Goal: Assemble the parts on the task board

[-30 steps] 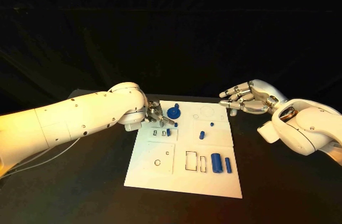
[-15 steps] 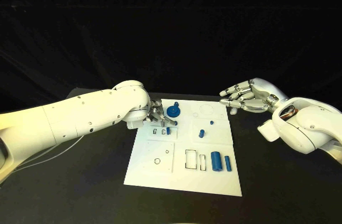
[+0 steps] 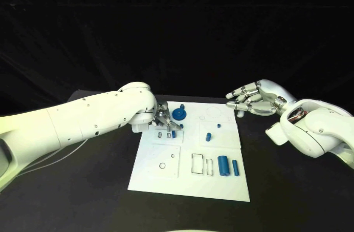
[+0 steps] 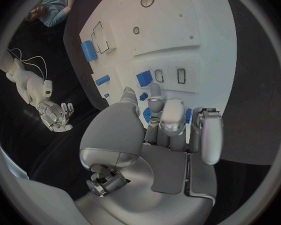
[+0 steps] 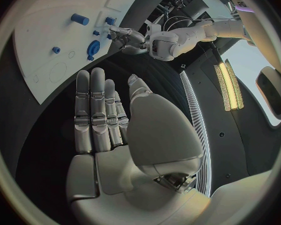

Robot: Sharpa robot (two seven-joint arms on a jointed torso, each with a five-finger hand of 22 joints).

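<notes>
Fingers of the left hand (image 3: 163, 118) hover over the small blue pieces at the far left of the white board (image 3: 221, 186), beside a round blue knob (image 3: 180, 114); whether they grip a piece I cannot tell; the right hand (image 3: 253, 102) hovers past the board's far right corner, fingers apart, holding nothing; two blue cylinders (image 3: 228, 167) lie near its front.

Matt white task board (image 3: 221, 186), glossy blue parts (image 3: 223, 167).
</notes>
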